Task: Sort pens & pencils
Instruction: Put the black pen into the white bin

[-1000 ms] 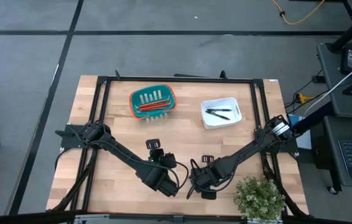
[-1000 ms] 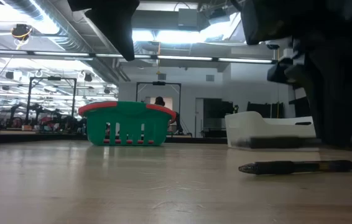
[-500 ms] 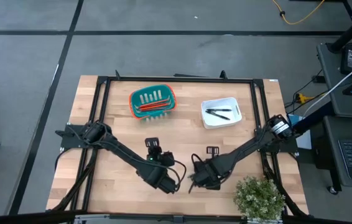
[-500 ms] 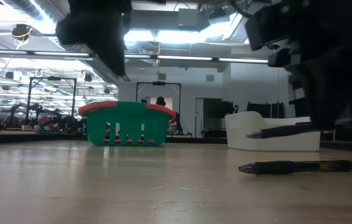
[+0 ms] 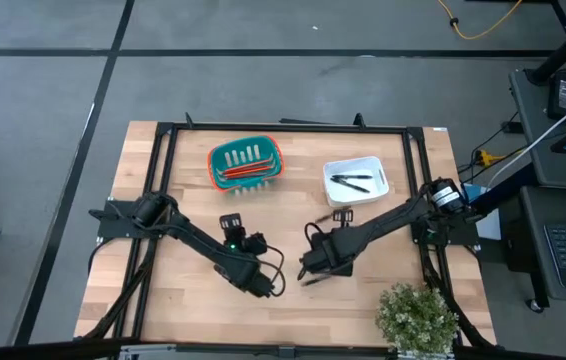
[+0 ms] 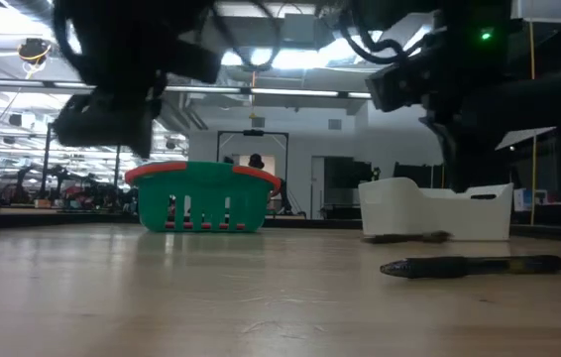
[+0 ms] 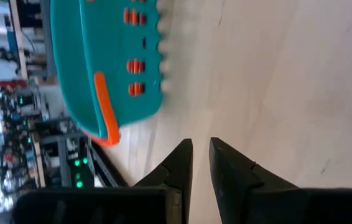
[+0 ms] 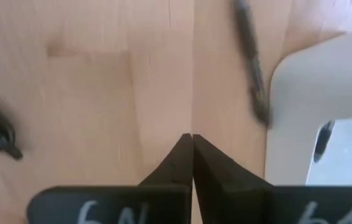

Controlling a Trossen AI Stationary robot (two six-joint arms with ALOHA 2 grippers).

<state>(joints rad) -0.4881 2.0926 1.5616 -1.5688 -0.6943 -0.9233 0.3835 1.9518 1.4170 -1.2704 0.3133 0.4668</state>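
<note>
Right pincer (image 5: 308, 270) dropped its pen (image 6: 406, 237) beside the white bin (image 6: 437, 212), both arms shifted toward the far side of the desk.

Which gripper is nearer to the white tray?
The right. The right gripper sits below the white tray, toward the table's front; the left gripper is farther left of it.

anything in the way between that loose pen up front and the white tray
Nothing tall: bare table between the pen and the white tray, plus a second pen lying by the tray.
</note>
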